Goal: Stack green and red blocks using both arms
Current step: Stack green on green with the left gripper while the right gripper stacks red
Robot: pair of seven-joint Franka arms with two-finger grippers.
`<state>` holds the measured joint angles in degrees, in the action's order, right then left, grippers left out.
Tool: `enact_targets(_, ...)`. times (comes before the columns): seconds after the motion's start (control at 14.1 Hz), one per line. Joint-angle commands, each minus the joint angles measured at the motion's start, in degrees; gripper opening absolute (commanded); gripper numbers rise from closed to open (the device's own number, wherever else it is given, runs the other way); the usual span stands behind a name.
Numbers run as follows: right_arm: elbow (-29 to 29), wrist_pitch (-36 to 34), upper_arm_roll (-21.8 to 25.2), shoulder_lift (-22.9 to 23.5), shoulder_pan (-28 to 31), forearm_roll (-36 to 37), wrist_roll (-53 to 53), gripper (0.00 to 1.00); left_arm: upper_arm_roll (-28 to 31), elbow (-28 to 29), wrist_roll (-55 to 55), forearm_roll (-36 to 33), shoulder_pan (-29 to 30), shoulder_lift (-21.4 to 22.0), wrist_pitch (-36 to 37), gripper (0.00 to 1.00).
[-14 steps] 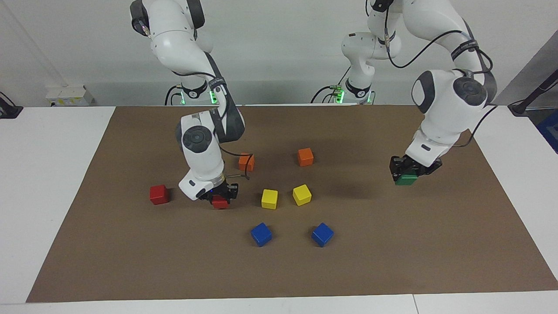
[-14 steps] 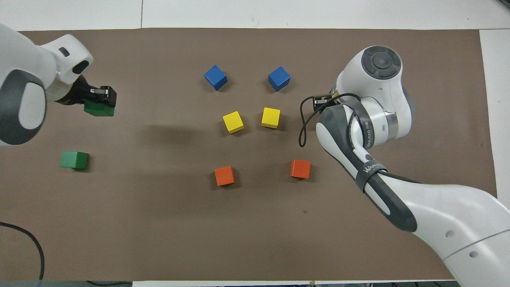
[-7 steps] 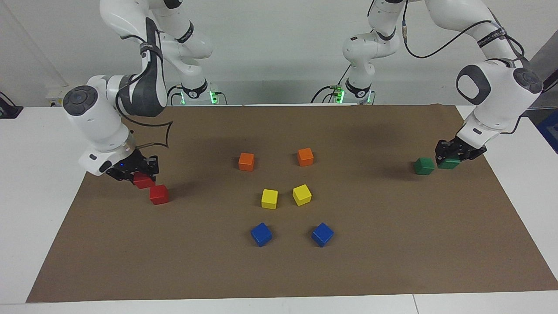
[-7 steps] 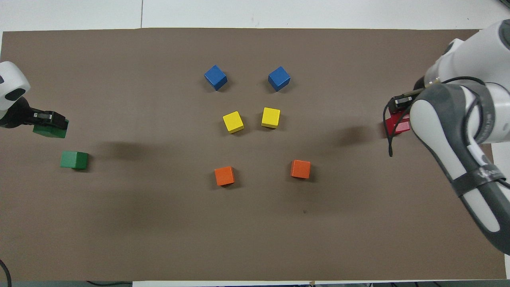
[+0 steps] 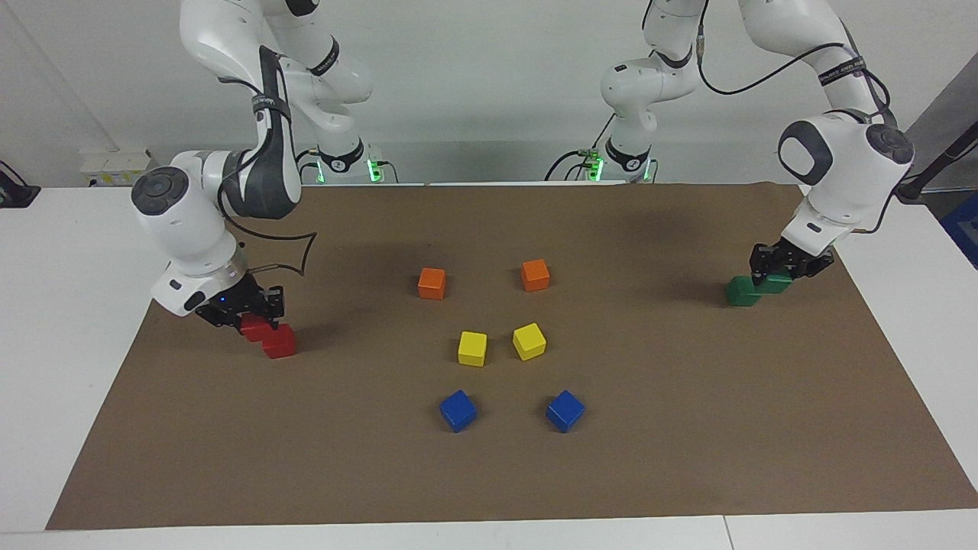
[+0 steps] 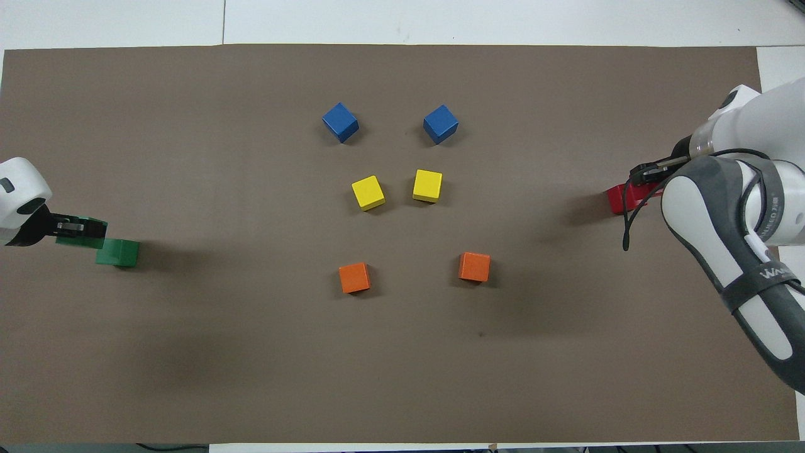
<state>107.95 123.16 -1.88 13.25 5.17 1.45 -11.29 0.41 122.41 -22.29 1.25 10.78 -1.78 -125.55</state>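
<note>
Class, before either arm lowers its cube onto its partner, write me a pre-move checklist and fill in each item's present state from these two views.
1. Left gripper holds a green cube: ok.
2. Right gripper holds a red cube: ok.
3. Held green cube centred over the resting green cube: not ok, it sits off toward the mat's edge.
4. Held red cube centred over the resting red cube: not ok, offset.
5. Held cubes clear of the resting ones: cannot tell.
6. Orange, yellow and blue cubes out of the way: ok.

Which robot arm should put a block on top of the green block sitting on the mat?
The left one. Its gripper already holds a green block just beside the lying green block; the right gripper is busy with red.
</note>
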Motion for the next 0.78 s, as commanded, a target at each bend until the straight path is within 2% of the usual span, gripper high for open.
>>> enact_targets(0.0, 3.22, 3.57, -0.31, -0.86, 0.36, 0.39, 0.66, 0.00, -0.50, 4.24, -1.53, 1.38, 1.17, 2.49, -3.20, 0.00)
enact_targets(0.71, 4.90, 6.83, -0.31, 0.28, 0.36, 0.39, 0.75, 0.00, -0.50, 7.58, -1.53, 3.41, 1.96, 1.96, -7.16, 0.00)
